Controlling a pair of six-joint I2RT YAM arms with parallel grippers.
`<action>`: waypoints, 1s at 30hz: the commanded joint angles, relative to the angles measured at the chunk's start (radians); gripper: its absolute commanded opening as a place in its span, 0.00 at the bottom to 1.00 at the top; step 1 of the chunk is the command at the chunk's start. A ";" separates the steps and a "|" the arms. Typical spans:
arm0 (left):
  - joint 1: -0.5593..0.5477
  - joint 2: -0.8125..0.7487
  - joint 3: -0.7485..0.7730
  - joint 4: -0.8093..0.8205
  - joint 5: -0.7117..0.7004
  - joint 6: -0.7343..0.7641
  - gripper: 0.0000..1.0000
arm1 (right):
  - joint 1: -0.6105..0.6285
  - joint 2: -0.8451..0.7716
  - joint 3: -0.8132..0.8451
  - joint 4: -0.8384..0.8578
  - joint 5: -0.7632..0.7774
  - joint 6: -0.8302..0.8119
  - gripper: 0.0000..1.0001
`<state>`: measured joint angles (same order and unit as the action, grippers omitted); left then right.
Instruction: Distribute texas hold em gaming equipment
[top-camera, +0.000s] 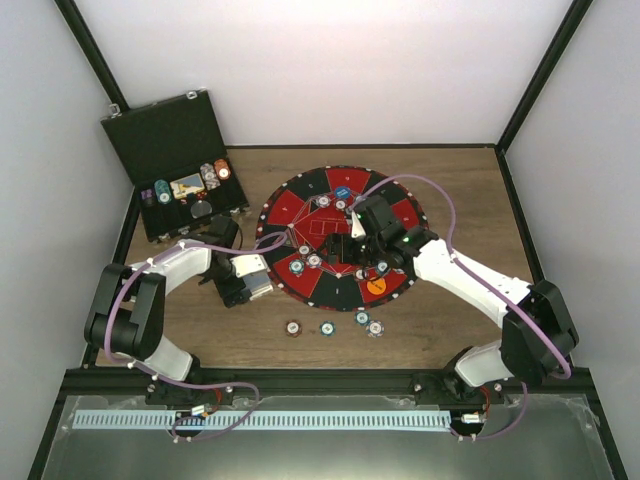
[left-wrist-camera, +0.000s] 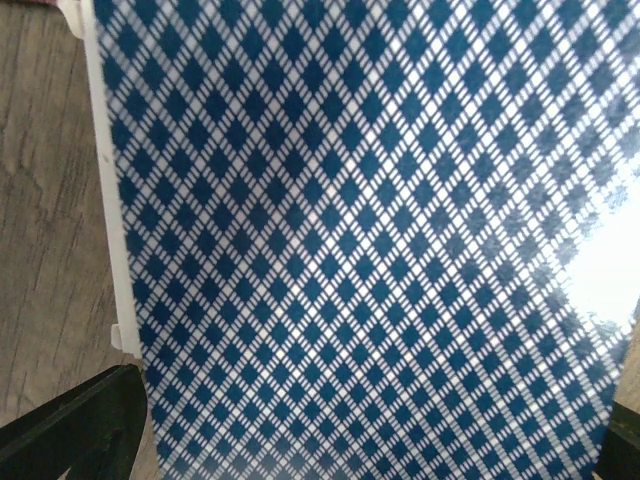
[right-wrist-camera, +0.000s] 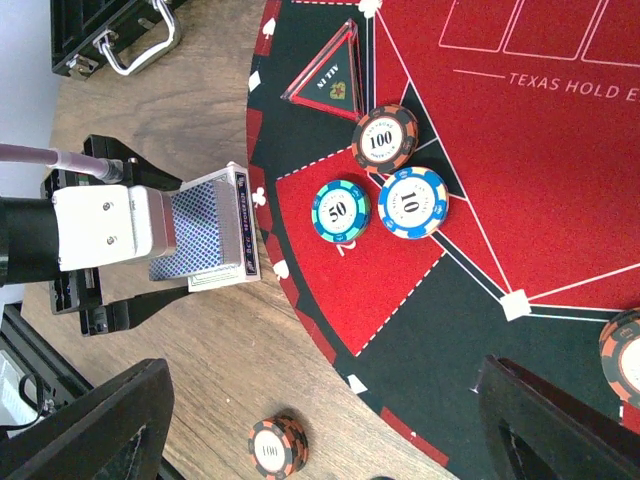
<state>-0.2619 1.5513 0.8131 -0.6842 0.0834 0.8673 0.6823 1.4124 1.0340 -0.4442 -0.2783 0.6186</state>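
**Card box lying ready at the mat's edge**
Left gripper (right-wrist-camera: 185, 235) is open around the flat-lying card box (right-wrist-camera: 210, 225), just off the mat (right-wrist-camera: 560, 200) at 8 o'clock. The right gripper (right-wrist-camera: 325, 380), spread and empty above, should likely approach squarely, clear of the three chips (right-wrist-camera: 340, 210) beyond.

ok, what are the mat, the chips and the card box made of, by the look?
Mat: likely felt or rubber-backed fabric; matte surface, printed lines, lies flat on the table.
Chips: probably clay composite or plastic; dull faces, striped edges, printed number labels.
Card box: coated card; glare patch on the printed diamond pattern, crisp white edges.
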 joint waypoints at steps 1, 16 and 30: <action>-0.005 0.022 -0.010 0.026 -0.012 0.016 1.00 | 0.011 -0.009 0.001 0.003 -0.021 -0.017 0.85; -0.006 0.029 -0.039 0.055 -0.022 0.052 0.84 | 0.010 0.025 -0.003 0.019 -0.058 -0.028 0.82; -0.007 0.005 -0.063 0.076 -0.016 0.061 0.42 | 0.010 0.025 -0.041 0.050 -0.084 -0.023 0.81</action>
<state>-0.2646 1.5326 0.7864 -0.6491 0.1055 0.9150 0.6827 1.4353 0.9989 -0.4171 -0.3424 0.6022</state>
